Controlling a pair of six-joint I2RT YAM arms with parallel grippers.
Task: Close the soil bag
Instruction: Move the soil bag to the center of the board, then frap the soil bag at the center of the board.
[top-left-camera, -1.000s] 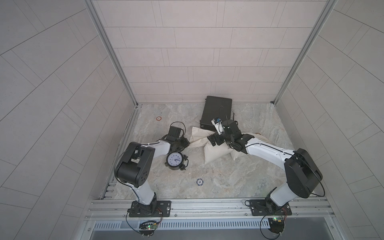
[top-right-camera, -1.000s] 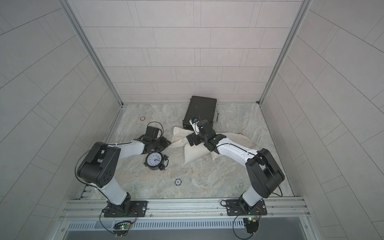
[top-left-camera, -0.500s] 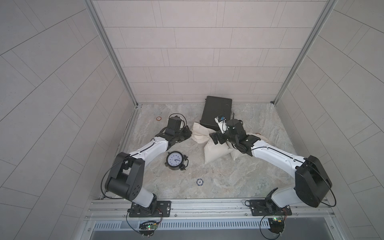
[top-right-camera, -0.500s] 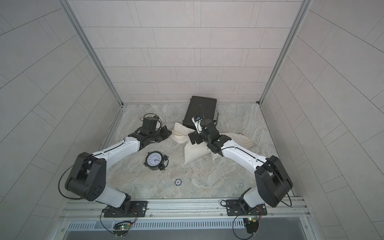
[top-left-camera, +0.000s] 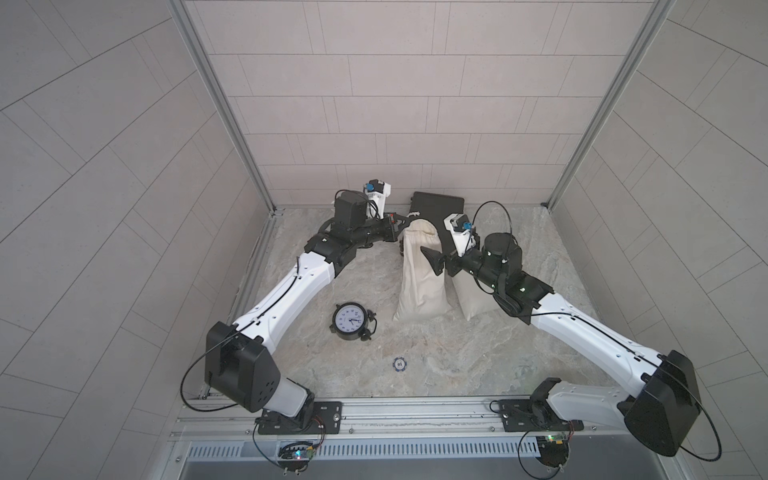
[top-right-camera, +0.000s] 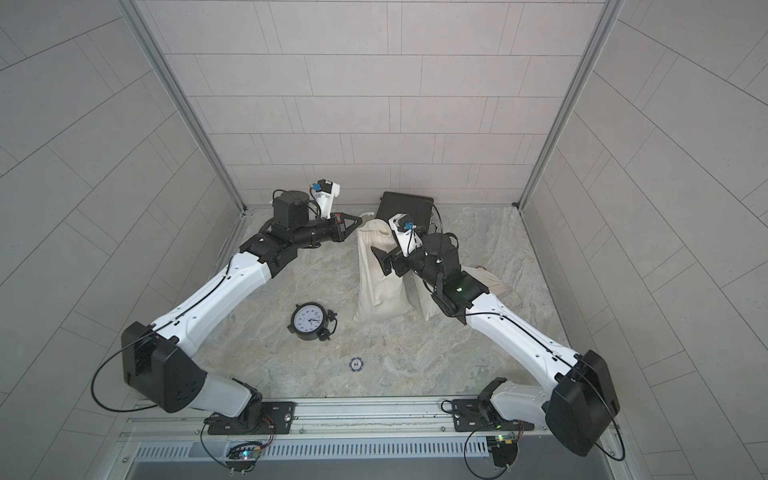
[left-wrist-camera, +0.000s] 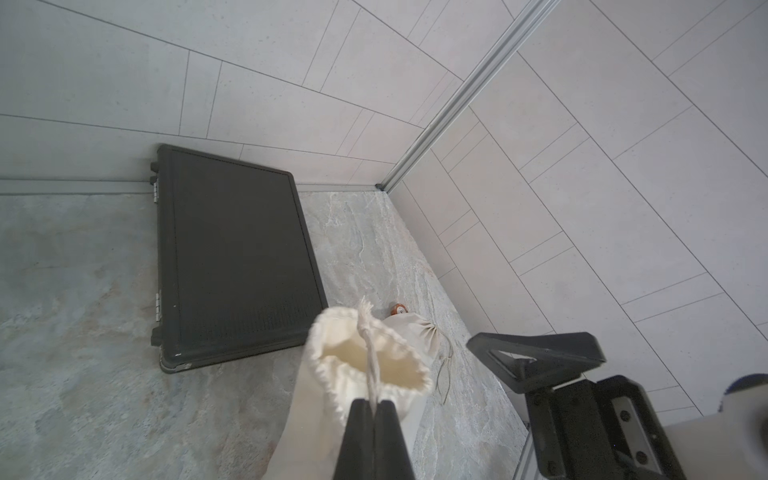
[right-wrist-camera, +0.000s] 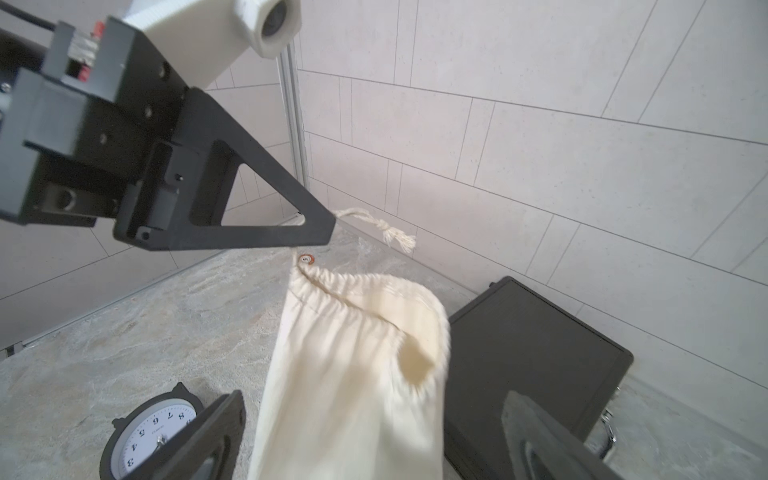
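One drawstring pinched by left gripper; right gripper gapes around bag.

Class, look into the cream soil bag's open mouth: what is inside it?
Through the soil bag mouth only pale inner cloth shows, with the drawstring crossing above it. Whatever lies deeper is hidden by the bag's walls.

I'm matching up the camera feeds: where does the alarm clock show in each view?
In a top view: alarm clock on the floor, left of the upright soil bag.
In a top view: alarm clock left of the soil bag.
Left wrist: not in it.
Right wrist: alarm clock partly cut off, beside the soil bag's base.
Shared landmark: the soil bag, in all four views.
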